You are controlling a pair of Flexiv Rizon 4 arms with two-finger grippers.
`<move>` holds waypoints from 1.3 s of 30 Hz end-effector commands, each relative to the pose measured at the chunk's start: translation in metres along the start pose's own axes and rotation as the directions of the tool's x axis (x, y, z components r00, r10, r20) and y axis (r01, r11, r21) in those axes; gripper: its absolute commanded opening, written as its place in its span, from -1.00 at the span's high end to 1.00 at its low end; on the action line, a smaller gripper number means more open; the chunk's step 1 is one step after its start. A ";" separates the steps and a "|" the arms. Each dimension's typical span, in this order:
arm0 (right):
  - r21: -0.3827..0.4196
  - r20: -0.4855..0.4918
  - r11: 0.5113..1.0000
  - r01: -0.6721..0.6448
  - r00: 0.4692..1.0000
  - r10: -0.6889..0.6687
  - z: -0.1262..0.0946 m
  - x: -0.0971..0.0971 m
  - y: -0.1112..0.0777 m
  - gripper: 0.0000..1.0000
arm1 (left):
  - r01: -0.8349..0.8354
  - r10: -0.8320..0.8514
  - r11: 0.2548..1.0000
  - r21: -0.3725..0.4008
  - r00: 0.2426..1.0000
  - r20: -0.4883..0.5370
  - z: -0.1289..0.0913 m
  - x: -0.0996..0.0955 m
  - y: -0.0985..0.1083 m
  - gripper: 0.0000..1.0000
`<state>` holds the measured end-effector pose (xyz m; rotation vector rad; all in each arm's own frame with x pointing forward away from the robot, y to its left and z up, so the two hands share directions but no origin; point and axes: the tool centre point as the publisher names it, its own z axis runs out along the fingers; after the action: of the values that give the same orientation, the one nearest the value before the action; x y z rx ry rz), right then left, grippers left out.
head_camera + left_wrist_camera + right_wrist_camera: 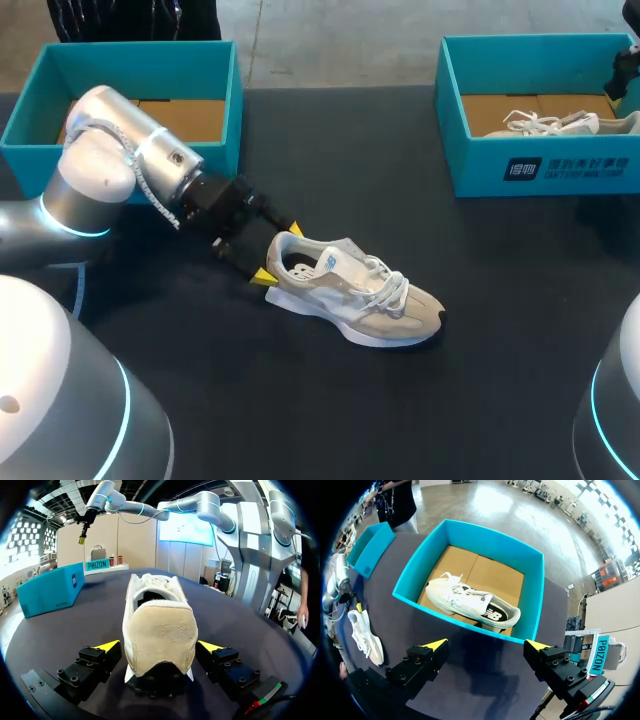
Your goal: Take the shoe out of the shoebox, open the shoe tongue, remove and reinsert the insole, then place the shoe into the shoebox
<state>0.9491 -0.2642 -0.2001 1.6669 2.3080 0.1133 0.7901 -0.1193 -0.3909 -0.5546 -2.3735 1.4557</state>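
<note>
Jaws apart, both pairs — two shoes (350, 292), two shoeboxes (480, 160)

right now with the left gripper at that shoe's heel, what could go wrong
1. The left gripper stands open around the heel of the shoe; gripping only the heel, the toe might sag or twist free.
2. The right shoebox already holds a second shoe, so putting this one there could crowd it.
</note>
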 end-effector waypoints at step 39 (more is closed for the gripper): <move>0.000 -0.001 1.000 0.001 1.000 -0.001 0.000 0.000 0.000 -1.00 | 0.046 -0.069 0.995 0.088 0.957 0.280 -0.011 0.042 0.007 1.00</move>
<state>0.9491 -0.2642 -0.2001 1.6669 2.3080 0.1133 0.7676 -0.0956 -0.3917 -0.3373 -2.4415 1.6365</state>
